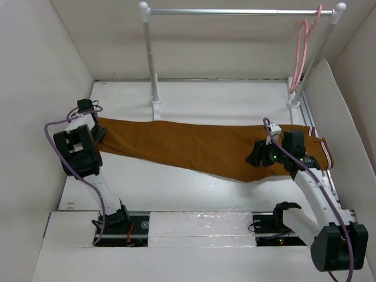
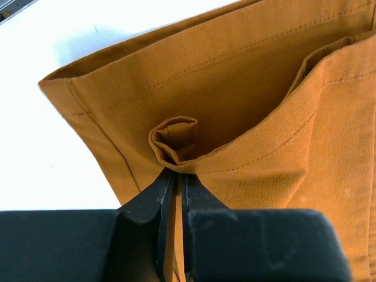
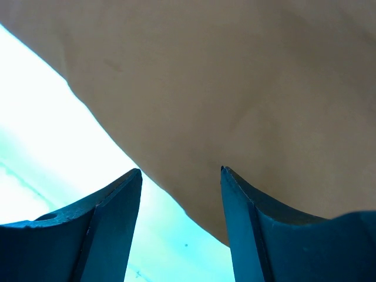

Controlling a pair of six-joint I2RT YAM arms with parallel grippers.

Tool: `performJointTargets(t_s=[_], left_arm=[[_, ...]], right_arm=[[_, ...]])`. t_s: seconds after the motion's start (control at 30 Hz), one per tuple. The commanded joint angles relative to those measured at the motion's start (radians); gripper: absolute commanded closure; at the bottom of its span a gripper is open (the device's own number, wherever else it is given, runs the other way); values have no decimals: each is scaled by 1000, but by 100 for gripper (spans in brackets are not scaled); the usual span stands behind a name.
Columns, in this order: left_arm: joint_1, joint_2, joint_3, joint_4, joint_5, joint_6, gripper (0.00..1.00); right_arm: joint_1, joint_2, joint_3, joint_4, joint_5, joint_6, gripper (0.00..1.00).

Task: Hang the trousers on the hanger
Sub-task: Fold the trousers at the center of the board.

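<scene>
Lengthwise across the table (image 1: 205,97) the trousers (image 1: 194,147) are laid, hems left, waistband right. The hanger (image 1: 302,53) is hung from the rail (image 1: 241,11) far right, nearer the right arm. A hem is pinched by the left gripper (image 2: 176,179); the right gripper (image 3: 181,176) is held apart over cloth

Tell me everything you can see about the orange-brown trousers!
The trousers are rust-brown woven cloth with stitched hems. They lie flat across the white table, leg ends left, waistband with striped trim right. The left hand pinches a bunched fold of one leg hem. The right hand hangs open over the waist end; whether it touches is unclear.
</scene>
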Motion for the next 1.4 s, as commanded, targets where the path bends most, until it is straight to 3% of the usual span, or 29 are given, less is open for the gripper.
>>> performJointTargets(t_s=[0.0, 0.4, 0.63, 0.7, 0.73, 0.8, 0.93, 0.97, 1.1, 1.13, 1.17, 1.2, 1.3, 1.37], left_arm=[[1, -78, 33, -54, -28, -18, 100], [1, -144, 85, -214, -251, -20, 100], [1, -49, 163, -339, -388, -67, 100], [1, 23, 186, -369, -425, -70, 87], [1, 81, 248, -483, -502, -155, 55], [1, 85, 252, -491, -508, -158, 54], [1, -5, 206, -443, -470, -164, 23], [1, -74, 188, -413, -454, -152, 21], [-46, -239, 82, -230, -283, -77, 21], [-77, -266, 61, -197, -229, -60, 23], [-152, -323, 41, -167, -209, -51, 24], [-192, -349, -5, -112, -184, -47, 24], [-362, -420, -90, 19, -14, -44, 33], [-454, -421, -102, 51, 63, -58, 35]], right_arm=[[39, -19, -5, 69, 7, 20, 39], [48, 56, 5, 82, -13, -44, 38], [48, 75, 11, 53, 7, -72, 35], [39, 76, 8, 43, 10, -75, 28], [39, 78, 14, 19, 8, -83, 22], [39, 78, 23, 10, 7, -89, 20], [12, 61, 63, -58, 60, -104, 17], [-1, 44, 70, -67, 64, -104, 18], [-123, -5, 103, -84, 97, -54, 32], [-151, -16, 110, -83, 102, -34, 58], [-180, -25, 113, -70, 100, -22, 74], [-211, -40, 118, -75, 109, 9, 98], [-330, -50, 155, -118, 180, 61, 100], [-412, -24, 173, -153, 240, 84, 78]])
